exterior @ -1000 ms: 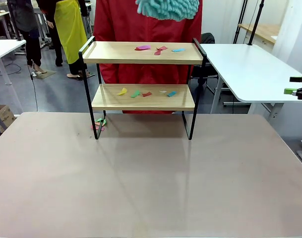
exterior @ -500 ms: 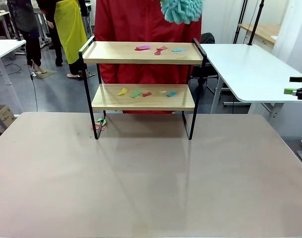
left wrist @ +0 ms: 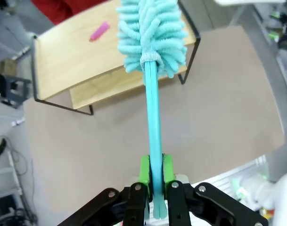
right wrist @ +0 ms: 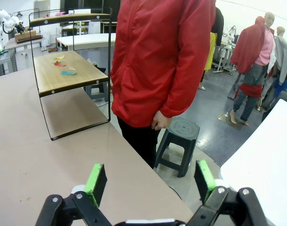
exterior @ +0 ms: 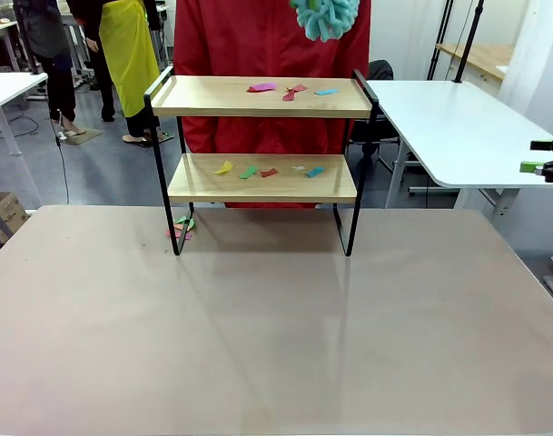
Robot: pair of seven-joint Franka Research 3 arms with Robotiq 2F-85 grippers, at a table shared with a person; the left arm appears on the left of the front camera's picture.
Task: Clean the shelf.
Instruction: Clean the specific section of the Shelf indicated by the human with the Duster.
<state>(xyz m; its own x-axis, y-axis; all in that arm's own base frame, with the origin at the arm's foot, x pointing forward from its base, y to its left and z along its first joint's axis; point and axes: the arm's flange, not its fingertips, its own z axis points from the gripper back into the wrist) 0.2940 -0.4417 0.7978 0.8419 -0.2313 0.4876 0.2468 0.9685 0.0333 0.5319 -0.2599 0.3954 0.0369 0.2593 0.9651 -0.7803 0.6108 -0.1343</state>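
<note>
Barely started, nothing swept yet: left gripper clamped on duster handle above shelf; paper scraps litter top and bottom. right gripper wide open, empty.

One two-tier shelf, one teal duster, about four paper scraps on its top board, five on the lower, a few by its leg; one person in red, one black stool
</note>
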